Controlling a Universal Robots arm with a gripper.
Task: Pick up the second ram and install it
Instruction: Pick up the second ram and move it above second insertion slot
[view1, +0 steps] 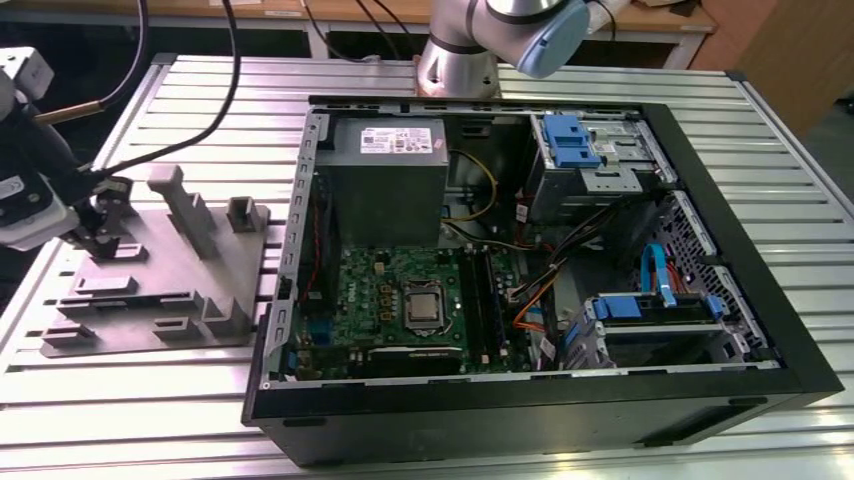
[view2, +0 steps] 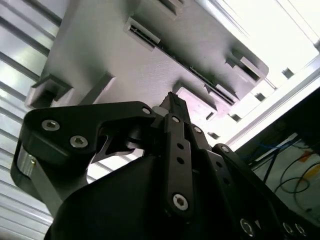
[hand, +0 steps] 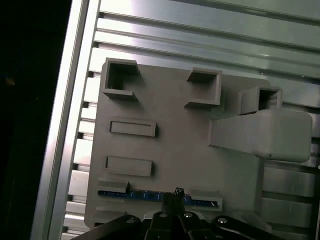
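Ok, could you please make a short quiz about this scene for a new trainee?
1. True or false: the hand is at the grey tray, outside the computer case.
2. Where does the second ram sit? A: in a tray slot. B: inside the case. C: on the bare table.
3. Fill in: the square processor chip sits on the green ____.
Key: 1 true; 2 A; 3 motherboard.

- Exterior view: even, moderate light from above; ribbed metal bench (view1: 134, 380) pale with a soft sheen; inside of the computer case (view1: 561, 250) dimmer, shaded by its walls.
- Second wrist view: hard glare, far corner burnt white; hand (view2: 172, 100) dark against it.
- First wrist view: dim; grey fixture plate (hand: 175, 150) softly lit, small shadows in its pockets; one side black.
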